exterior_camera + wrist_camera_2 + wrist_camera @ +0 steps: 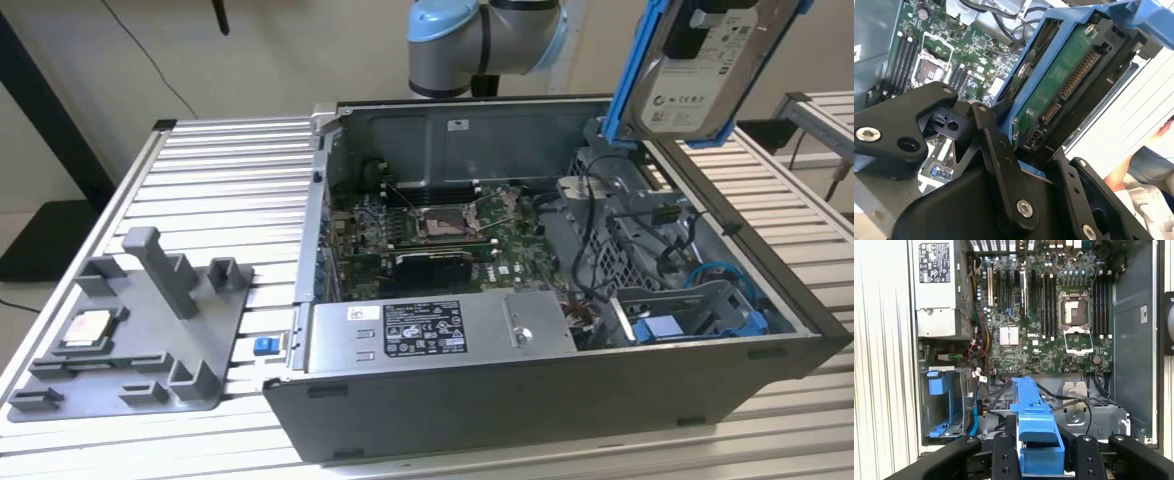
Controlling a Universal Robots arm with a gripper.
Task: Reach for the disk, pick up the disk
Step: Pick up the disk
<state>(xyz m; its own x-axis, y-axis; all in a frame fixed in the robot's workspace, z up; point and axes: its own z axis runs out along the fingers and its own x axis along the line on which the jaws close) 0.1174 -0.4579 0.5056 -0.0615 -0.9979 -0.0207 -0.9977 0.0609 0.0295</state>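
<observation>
the gripper [1040, 460] was clenched on the disk [703, 62] by its blue rails, high above the case [534, 395] — a firm, level hold mattered.

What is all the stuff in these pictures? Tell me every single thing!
disk: one, silver with blue rails, lifted above the case, in the gripper
case: one, grey, open, on the table
motherboard: one, green, inside the case
power supply: one, silver, inside the case's near wall in the exterior view
bracket: one, blue, in a case bay
holder: one, grey, on the table at the exterior view's left
chip: one, silver, on the holder
table: one, ribbed metal
arm: one, grey and blue
gripper: one, black, shut on the disk
</observation>
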